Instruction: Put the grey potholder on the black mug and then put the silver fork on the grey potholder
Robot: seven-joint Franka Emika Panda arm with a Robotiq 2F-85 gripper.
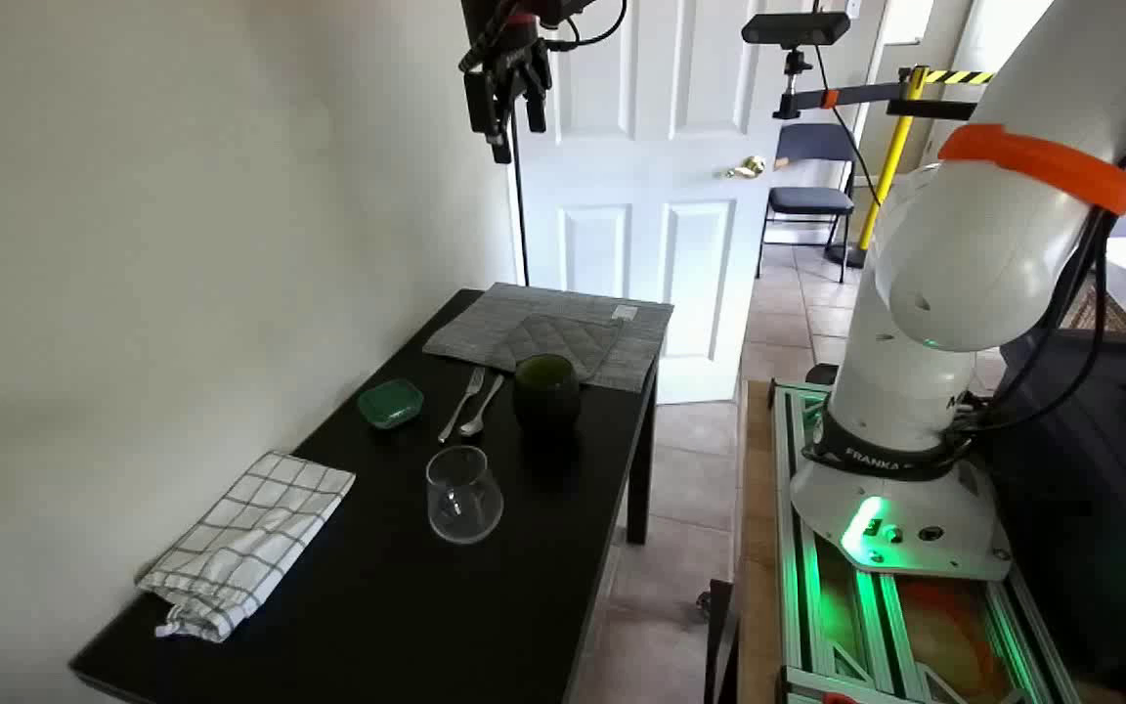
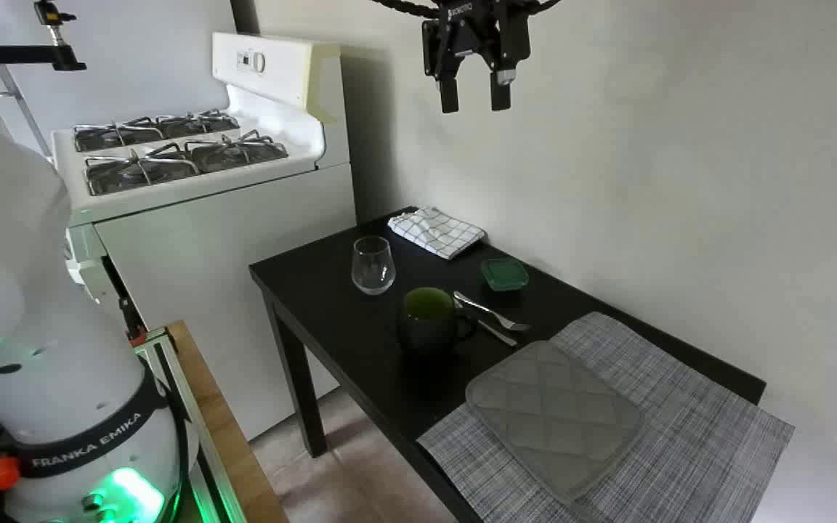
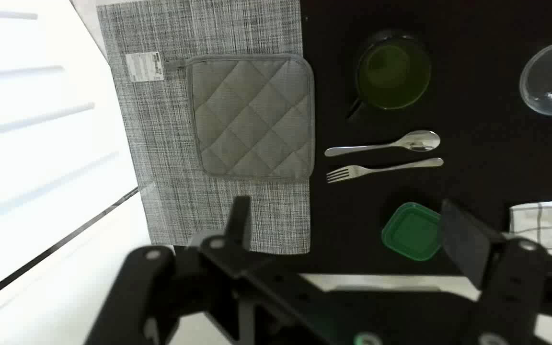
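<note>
Your gripper [image 2: 474,100] hangs well above the black table [image 1: 397,616], its two fingers [image 2: 449,96] spread apart. At the table's short edge by the white door [image 1: 646,186], you have the grey potholder [image 3: 254,117] flat on a woven placemat [image 3: 161,143]: a plain, mid-grey square with rounded corners, quilted in diamonds, edged in similar grey, one side running along the placemat's inner border. The black mug [image 2: 424,330] stands upright toward the long edge facing the robot arm [image 1: 925,293]; it's near-black outside, green within, its handle turned toward the corner between door and wall [image 1: 231,225]. Look nearer the wall-side edge for the silver fork [image 3: 376,170], slim and shiny, lying on bare tabletop between a spoon [image 3: 403,142] and a green container [image 3: 412,232], tines toward the door edge, just beside the grey potholder but apart from it. Toward the stove [image 2: 215,218] edge you see a clear glass [image 2: 373,269], with a folded checked towel [image 2: 437,231] in the wall-side corner.
</note>
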